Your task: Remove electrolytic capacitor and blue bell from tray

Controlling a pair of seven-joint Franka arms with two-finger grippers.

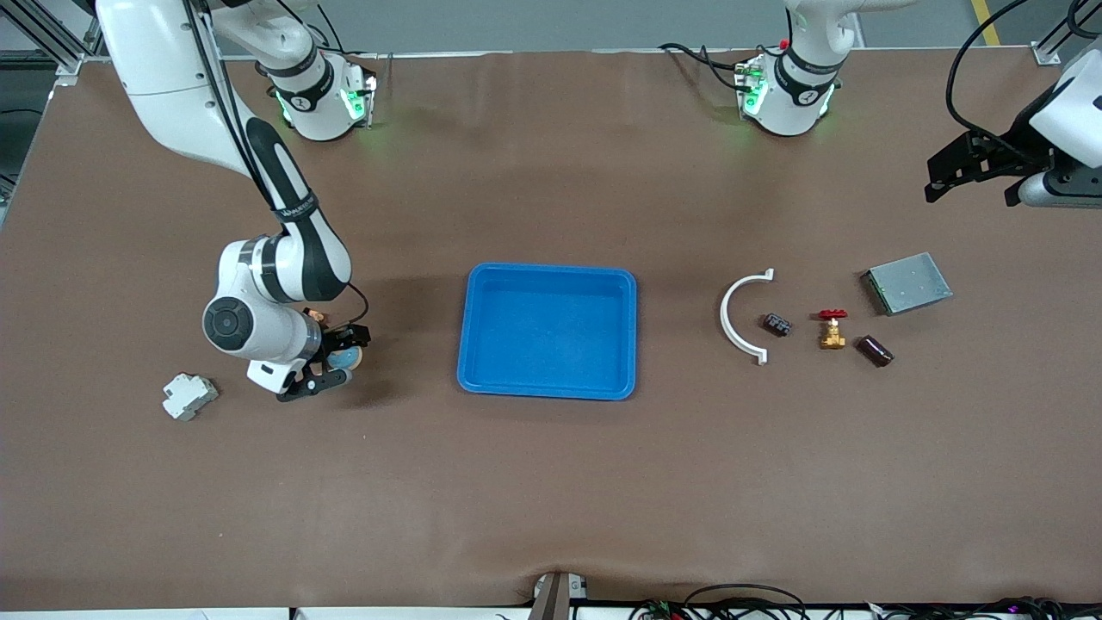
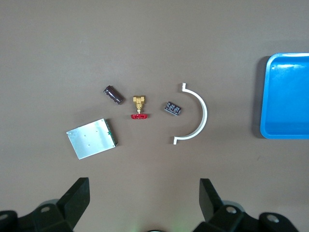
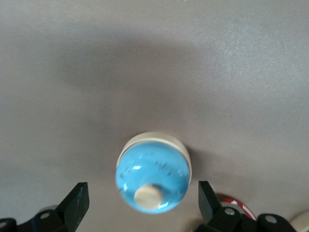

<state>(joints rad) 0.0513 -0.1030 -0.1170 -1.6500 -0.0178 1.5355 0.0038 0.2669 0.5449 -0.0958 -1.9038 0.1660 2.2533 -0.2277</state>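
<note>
Right end effector (image 1: 331,366) low over the surface (image 1: 551,482), fingers spread around blue bell (image 3: 152,180), not clamping it, left end effector (image 1: 956,172) released, waiting aloft, capacitor (image 1: 874,350) beside brass valve (image 1: 832,331), blue tray (image 1: 482,379) mid-surface.

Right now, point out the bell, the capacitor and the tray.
bell (image 3: 152,174), right wrist view, blue dome.
capacitor (image 2: 113,94), left wrist view, middle of its dark body.
tray (image 1: 548,273), front view, rim nearest the robots.
</note>
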